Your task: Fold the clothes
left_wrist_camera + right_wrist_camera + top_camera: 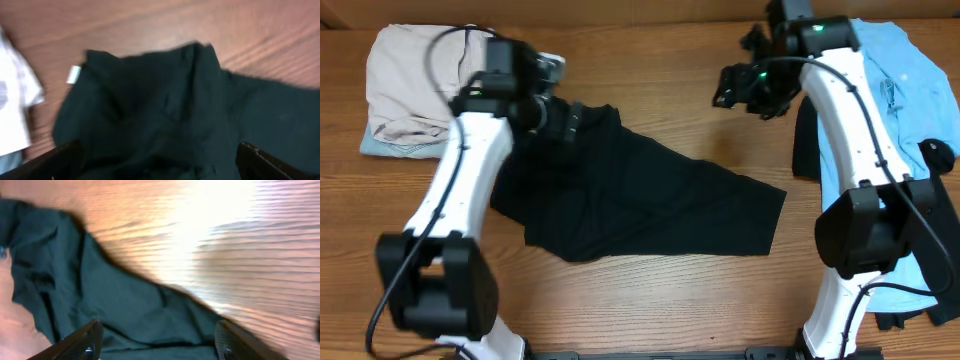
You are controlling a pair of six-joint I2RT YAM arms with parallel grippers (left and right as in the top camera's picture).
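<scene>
Black T-shirt [640,205] lies rumpled, white label [73,74] unreadable, left claw [160,162] and right claw [160,342] spread

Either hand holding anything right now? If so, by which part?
Nothing held. Left hand and right hand are both open and empty; the black T-shirt lies free.
</scene>
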